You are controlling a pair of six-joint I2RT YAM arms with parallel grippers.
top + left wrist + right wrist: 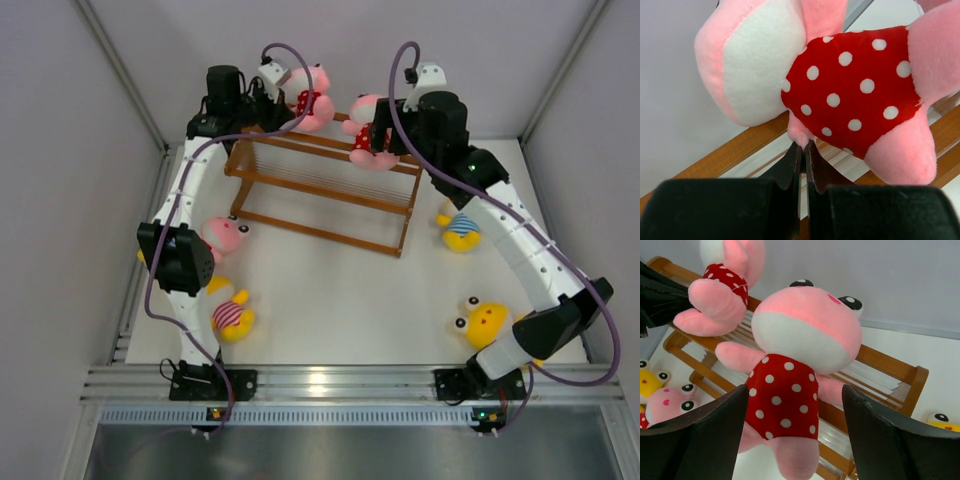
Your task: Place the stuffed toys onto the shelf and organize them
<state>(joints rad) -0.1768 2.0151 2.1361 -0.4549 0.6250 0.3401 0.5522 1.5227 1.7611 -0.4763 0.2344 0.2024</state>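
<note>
My left pincer (804, 145) is closed tight on a small limb of the left pink toy (850, 85). This toy hangs over the top tier of the shelf (320, 233), at 11 o'clock on the desk (340, 300). My right pincer (794, 390) stands wide open around the right pink toy (800, 340), at 1 o'clock on the top tier. I see no finger touching it. A third pink toy (225, 235) lies at 9 o'clock.

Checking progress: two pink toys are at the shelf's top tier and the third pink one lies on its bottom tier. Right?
No: the third pink toy lies on the table left of the shelf, as the top external view shows.
</note>
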